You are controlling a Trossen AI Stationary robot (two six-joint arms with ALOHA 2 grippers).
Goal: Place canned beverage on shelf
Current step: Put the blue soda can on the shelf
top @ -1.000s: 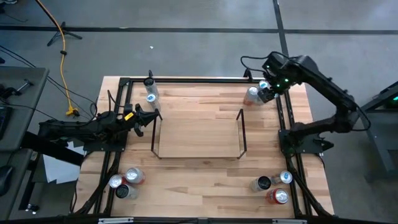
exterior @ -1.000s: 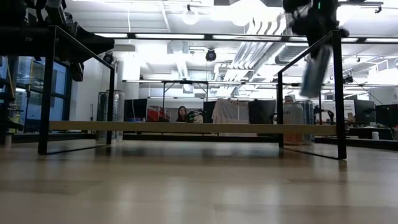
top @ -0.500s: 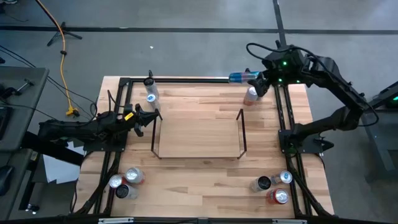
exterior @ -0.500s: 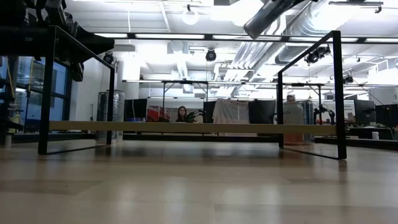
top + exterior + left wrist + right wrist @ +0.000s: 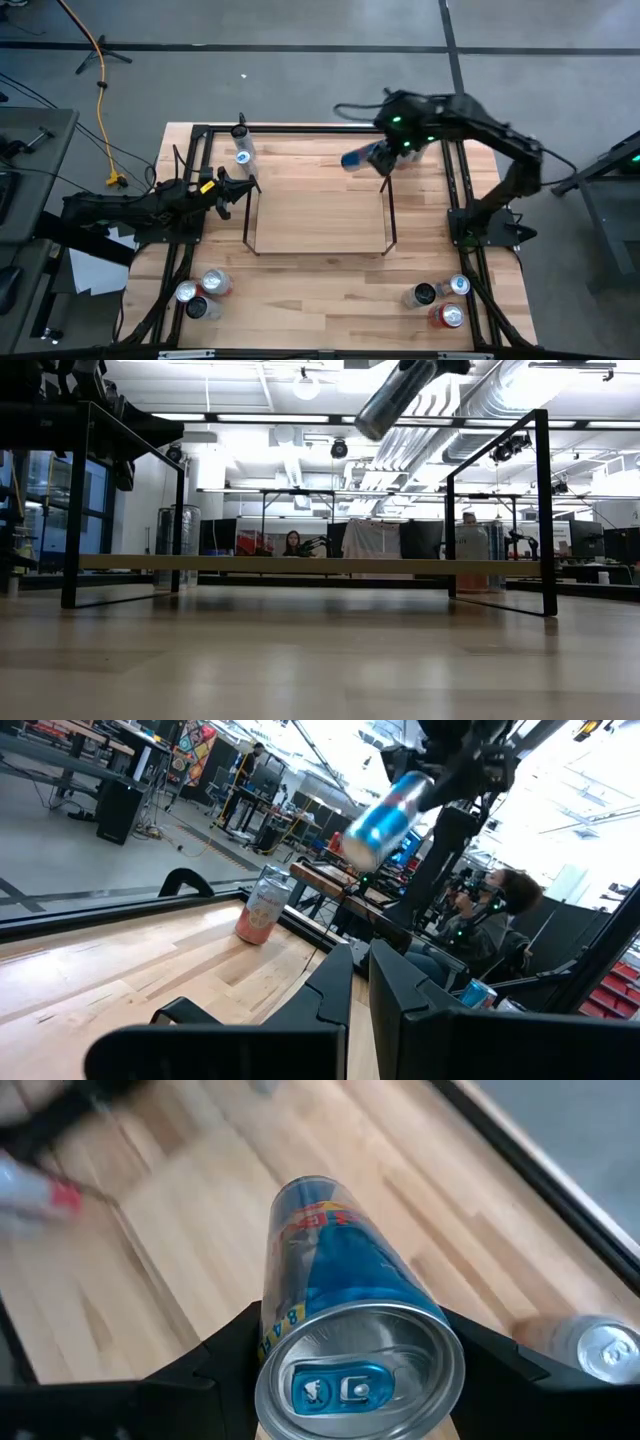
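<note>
**Right gripper carrying a can, shelf bare**

Right gripper (image 5: 384,152) is clamped on our blue can (image 5: 357,158), tilted in the air above the shelf's (image 5: 318,215) far right corner. Nothing on the board yet, so placement's all left. Left gripper (image 5: 243,187) waits, fingers together.

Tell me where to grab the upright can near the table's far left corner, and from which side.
Probably its round side wall at mid-height, coming level from the near side: the can stands upright, and the left gripper waits on that side.
</note>
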